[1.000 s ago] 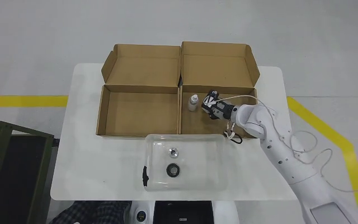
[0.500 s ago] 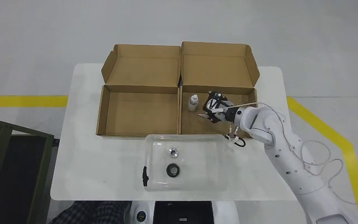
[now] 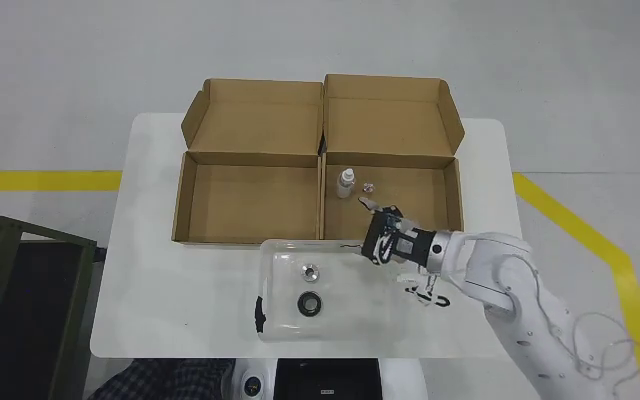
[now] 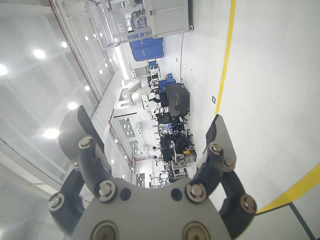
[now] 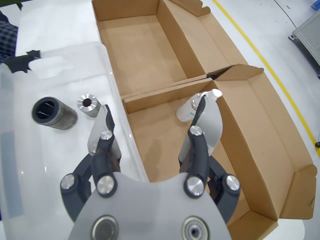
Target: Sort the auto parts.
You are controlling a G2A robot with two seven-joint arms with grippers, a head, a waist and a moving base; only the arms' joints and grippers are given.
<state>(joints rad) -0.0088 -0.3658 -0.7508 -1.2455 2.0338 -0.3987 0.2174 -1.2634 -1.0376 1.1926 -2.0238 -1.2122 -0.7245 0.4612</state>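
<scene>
Auto parts (image 3: 312, 302) sit in two spots: a dark sleeve (image 5: 53, 116) and a small silver collet (image 5: 87, 105) stand upright, near each other but apart, in the clear tub (image 3: 350, 318) at the counter's (image 3: 150, 250) near edge. A tiny silver piece (image 3: 368, 185) lies in the right cardboard box (image 3: 425, 200), just beside a white bottle (image 5: 187, 112). Right hand (image 5: 153, 104) is spread and holds nothing, hanging over the seam where tub meets right box, with the left cardboard box (image 3: 250, 200) alongside; left hand (image 4: 148, 114) is likewise spread and holds nothing, aimed out at the room.
</scene>
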